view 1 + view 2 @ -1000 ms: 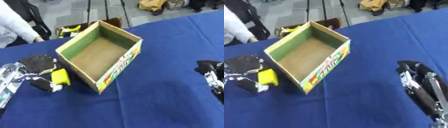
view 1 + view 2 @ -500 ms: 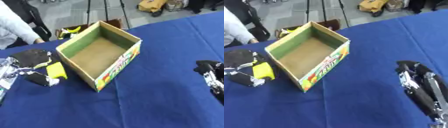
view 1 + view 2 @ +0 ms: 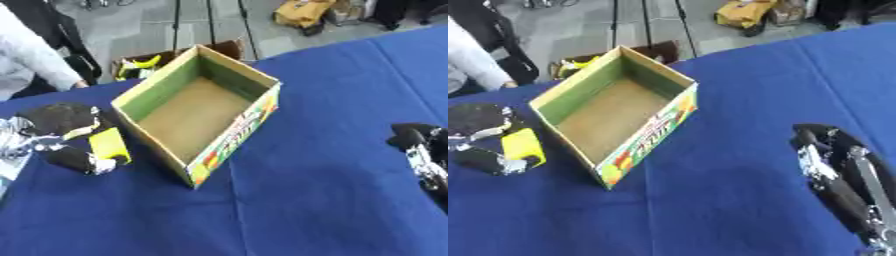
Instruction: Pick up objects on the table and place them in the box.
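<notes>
Left hand (image 3: pixel 61 137) grips yellow object (image 3: pixel 109 144) — beside box (image 3: pixel 229 75), right hand (image 3: pixel 833 175) idle.

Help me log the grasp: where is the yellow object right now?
The yellow object is on the left in both views, held in the left hand, just left of the open box on the blue table.

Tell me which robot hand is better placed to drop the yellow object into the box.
Left. The left robot hand is curled round the yellow object right beside the box, whose open top is empty. The right robot hand sits far off near the right edge, holding nothing.
</notes>
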You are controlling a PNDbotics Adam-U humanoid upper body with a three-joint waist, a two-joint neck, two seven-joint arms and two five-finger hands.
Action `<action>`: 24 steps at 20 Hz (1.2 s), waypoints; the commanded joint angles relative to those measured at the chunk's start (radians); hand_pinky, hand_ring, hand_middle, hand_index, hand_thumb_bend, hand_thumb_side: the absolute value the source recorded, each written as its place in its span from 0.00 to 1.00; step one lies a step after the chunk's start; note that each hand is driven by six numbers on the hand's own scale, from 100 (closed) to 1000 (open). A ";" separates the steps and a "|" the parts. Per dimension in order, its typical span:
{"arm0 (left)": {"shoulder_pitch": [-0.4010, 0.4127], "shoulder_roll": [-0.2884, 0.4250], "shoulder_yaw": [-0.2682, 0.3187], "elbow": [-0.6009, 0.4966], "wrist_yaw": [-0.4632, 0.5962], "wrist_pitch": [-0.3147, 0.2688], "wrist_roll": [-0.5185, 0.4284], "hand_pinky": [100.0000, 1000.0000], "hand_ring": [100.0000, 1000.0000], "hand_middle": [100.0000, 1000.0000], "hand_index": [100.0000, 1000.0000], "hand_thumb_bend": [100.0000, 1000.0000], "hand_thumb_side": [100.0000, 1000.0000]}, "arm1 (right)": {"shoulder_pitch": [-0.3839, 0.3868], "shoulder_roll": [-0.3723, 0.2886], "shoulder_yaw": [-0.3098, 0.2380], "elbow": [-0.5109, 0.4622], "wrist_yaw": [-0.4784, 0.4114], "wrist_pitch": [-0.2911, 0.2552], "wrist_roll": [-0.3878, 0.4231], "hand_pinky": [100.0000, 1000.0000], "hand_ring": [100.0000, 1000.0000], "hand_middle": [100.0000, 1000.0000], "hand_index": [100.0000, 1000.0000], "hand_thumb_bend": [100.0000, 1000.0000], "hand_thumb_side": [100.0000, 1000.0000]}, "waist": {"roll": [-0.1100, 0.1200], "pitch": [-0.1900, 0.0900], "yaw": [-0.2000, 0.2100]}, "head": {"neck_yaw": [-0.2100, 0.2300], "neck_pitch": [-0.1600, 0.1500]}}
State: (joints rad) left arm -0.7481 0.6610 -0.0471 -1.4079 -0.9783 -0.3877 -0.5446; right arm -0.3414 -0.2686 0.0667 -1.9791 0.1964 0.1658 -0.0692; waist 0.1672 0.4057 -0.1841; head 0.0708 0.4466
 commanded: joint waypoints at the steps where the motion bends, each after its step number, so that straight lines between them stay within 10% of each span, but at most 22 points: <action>1: -0.020 0.040 0.042 -0.041 0.020 0.018 0.005 0.03 0.38 0.45 0.58 0.00 0.86 | -0.003 -0.005 -0.009 -0.013 -0.001 0.001 -0.005 0.81 0.86 0.54 0.73 0.00 0.66 | -0.005 -0.024 0.001 | -0.004 -0.010; 24: -0.187 0.072 0.103 -0.087 0.183 0.123 0.159 0.00 0.35 0.37 0.57 0.00 0.93 | -0.014 -0.027 0.007 -0.021 -0.009 -0.014 0.010 0.81 0.86 0.54 0.73 0.00 0.65 | 0.046 -0.034 -0.056 | 0.051 0.004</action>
State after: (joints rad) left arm -0.9143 0.7121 0.0439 -1.4984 -0.8068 -0.2715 -0.4157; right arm -0.3441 -0.2785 0.0703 -1.9791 0.1928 0.1575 -0.0619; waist 0.2230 0.3996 -0.2439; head 0.1137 0.4483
